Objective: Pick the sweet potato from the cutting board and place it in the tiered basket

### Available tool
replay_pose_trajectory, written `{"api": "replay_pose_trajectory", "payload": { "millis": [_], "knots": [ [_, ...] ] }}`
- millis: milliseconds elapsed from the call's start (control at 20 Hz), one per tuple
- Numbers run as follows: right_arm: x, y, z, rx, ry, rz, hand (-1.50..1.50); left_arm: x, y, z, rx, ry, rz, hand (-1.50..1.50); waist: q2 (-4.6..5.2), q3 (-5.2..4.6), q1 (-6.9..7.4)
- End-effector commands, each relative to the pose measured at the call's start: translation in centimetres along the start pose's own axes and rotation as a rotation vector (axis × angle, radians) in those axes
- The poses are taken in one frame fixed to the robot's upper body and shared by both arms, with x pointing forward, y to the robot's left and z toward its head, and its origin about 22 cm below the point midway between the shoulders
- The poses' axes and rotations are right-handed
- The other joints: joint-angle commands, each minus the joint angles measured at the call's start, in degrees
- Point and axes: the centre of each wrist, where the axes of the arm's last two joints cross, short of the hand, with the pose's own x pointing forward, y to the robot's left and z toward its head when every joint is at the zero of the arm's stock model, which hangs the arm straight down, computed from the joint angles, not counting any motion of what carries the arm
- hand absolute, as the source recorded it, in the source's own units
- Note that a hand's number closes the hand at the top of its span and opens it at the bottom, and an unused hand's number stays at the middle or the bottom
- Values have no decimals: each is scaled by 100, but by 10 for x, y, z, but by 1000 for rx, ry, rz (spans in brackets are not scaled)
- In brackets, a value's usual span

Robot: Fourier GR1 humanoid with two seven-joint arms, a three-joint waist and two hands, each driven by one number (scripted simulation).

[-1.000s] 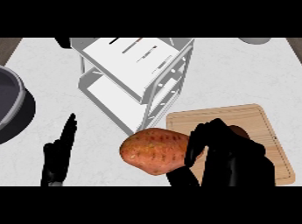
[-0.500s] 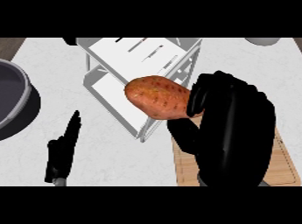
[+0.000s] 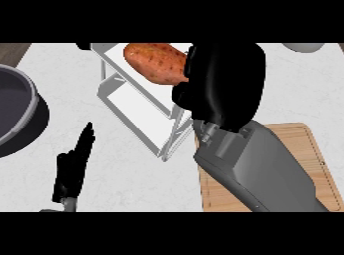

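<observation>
Sweet potato [image 3: 156, 62] is held over the top of the basket [image 3: 141, 112], clamped in the curled fingers of the right robot hand [image 3: 222, 82]. Board [image 3: 318, 159] lies on the desk [image 3: 123, 189] right of the basket, partly under the right forearm. Left robot hand [image 3: 75, 167] rests left of the basket, fingers straight and together. Pot [image 3: 9, 114] stands further left.

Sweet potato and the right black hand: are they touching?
Touching. The head view shows the right hand curled against the sweet potato, holding it over the tiered basket.
</observation>
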Motion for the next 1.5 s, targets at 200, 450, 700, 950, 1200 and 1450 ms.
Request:
{"api": "replay_pose_trajectory", "payload": {
  "millis": [200, 450, 700, 950, 1200, 1450],
  "knots": [
    [17, 38, -33, 42, 276, 38, 150, -6, -1, 2, 6, 26, 1, 0, 21, -3, -6],
    [18, 57, -41, 67, 293, -40, 150, -3, -5, 3, -11, 14, 4, 0, 33, 0, 70],
    [-11, 54, -66, 102, 383, -303, -150, -1, -13, 3, -31, 10, 2, 0, 84, 12, 135],
    [-18, 64, -62, 55, 365, -490, -150, 0, -15, 4, -36, 7, -9, 0, 55, 9, 135],
    [-7, 53, -65, -39, 314, -681, -150, -15, -7, 8, -4, 24, -12, 0, 29, 1, 51],
    [-16, 43, -72, -296, 309, -724, -150, -23, 0, 13, 44, 48, 0, 0, -55, -4, -237]
  ]
}}
